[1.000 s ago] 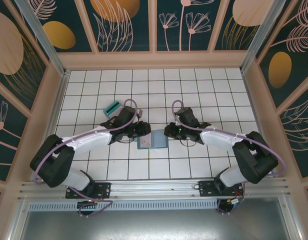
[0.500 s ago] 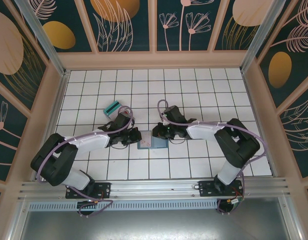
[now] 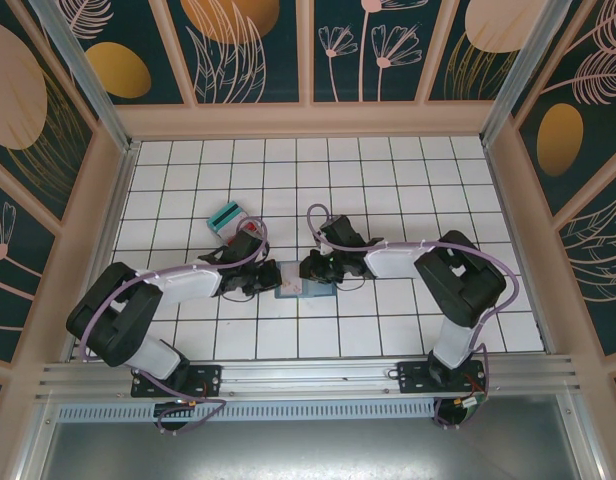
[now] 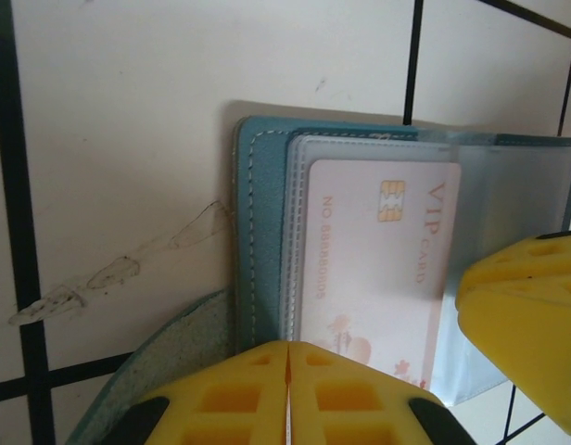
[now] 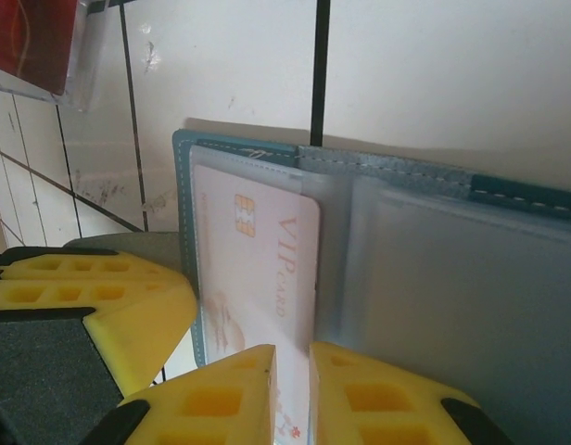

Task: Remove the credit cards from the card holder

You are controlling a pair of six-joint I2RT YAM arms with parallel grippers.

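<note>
We are risking dragging the card holder (image 4: 262, 232); left claw (image 4: 287, 357) closed, right claw (image 5: 291, 357) barely apart over the credit card (image 5: 258, 269).

pink card (image 4: 374, 269): lower end hidden behind yellow fingers (image 4: 221, 399)
card holder (image 5: 452, 278): right part cut off by picture edge
red card (image 5: 26, 37): mostly cut off at corner
</note>
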